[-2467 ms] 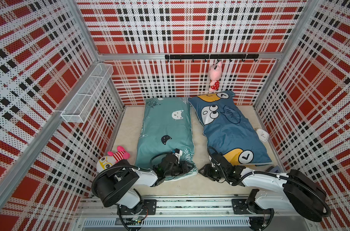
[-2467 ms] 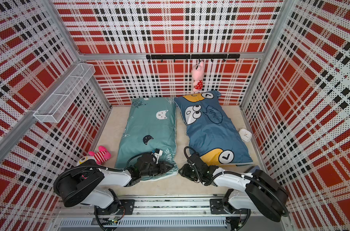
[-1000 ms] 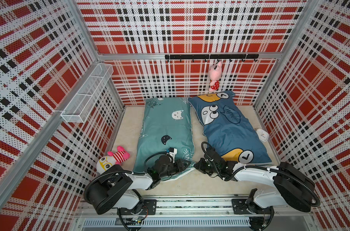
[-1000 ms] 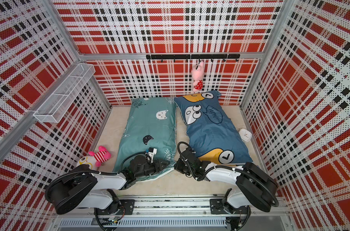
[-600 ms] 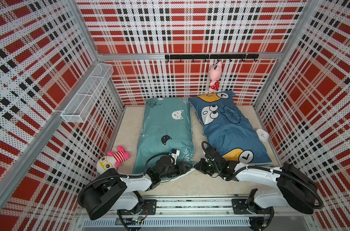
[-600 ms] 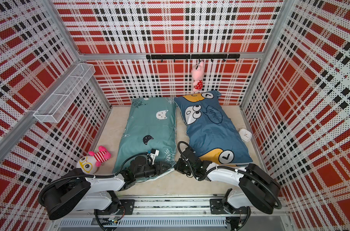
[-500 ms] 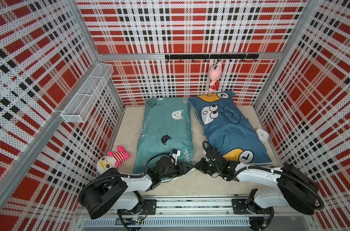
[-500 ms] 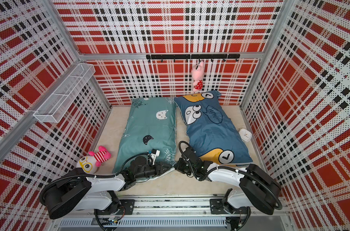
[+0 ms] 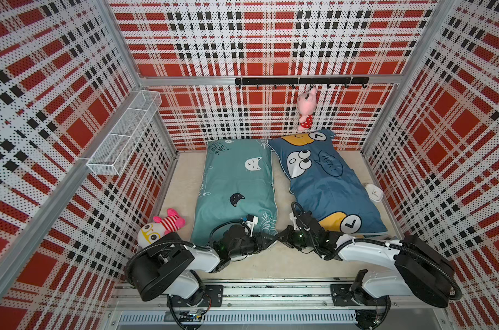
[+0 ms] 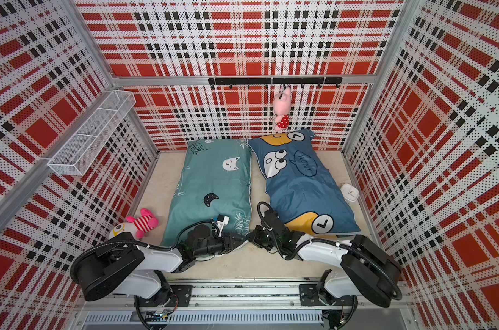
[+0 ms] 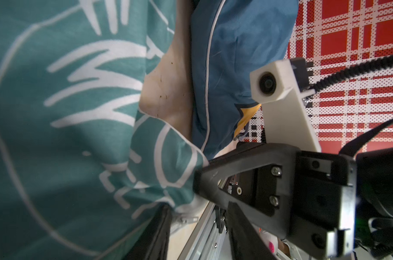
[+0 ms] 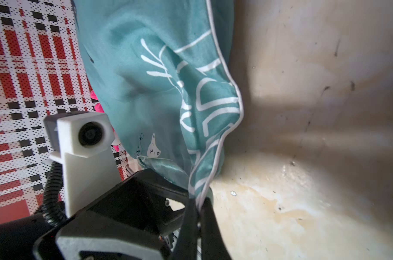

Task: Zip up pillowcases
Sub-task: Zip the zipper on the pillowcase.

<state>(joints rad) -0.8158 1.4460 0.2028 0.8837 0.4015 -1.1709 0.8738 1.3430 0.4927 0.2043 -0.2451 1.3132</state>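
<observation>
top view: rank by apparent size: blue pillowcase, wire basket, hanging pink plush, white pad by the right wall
1. blue pillowcase
2. wire basket
3. hanging pink plush
4. white pad, clearly smaller than the plush

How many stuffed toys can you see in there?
2. A pink plush hangs from the hook rail on the back wall. A striped plush lies on the floor beside the teal pillowcase. Others may be hidden.
</observation>
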